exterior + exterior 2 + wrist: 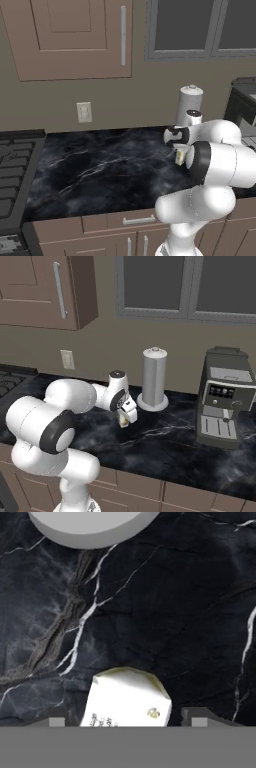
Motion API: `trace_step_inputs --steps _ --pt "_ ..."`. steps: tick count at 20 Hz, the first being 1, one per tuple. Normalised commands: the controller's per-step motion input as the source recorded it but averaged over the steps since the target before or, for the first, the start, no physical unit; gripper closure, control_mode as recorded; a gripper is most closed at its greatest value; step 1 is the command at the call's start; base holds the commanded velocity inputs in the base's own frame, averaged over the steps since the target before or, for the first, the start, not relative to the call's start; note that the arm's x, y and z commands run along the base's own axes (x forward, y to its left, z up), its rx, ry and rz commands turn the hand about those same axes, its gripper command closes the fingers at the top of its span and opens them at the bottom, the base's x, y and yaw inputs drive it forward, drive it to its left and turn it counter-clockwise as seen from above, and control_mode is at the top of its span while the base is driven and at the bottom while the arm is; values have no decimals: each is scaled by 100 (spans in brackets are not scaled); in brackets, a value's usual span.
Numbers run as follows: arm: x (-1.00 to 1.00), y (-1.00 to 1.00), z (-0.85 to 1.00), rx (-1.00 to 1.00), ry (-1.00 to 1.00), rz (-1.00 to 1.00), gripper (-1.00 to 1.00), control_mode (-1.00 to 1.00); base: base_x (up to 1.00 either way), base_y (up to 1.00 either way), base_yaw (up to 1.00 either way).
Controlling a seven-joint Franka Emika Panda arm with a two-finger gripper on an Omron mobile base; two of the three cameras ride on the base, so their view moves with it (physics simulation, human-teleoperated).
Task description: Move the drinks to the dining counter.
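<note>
While one carton (126,699) sits between its fingertips, the claw (125,721) stands partly open.

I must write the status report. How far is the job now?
Nothing looks delivered yet. In hand: the gripper is down at the carton on the worktop, fingers either side; a grip is not clear. Left: lift it and carry it to the dining counter.

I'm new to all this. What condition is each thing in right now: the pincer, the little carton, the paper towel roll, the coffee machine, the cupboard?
pincer: lowered over the carton, one finger on each side, contact unclear
carton: upright on the black marble worktop, between the fingers
paper towel roll: standing upright on its base
coffee machine: standing on the worktop, no cup under it
upper cupboard: door closed
</note>
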Motion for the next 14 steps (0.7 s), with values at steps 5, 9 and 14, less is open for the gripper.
trace_step_inputs --steps 5,9,14 --pt "0 0 -19 0 0 0 100 -100 0 0 0" --pt "0 0 -17 2 0 0 100 -100 0 0 0" --pt "0 -4 12 6 2 -5 100 -100 0 0 0"
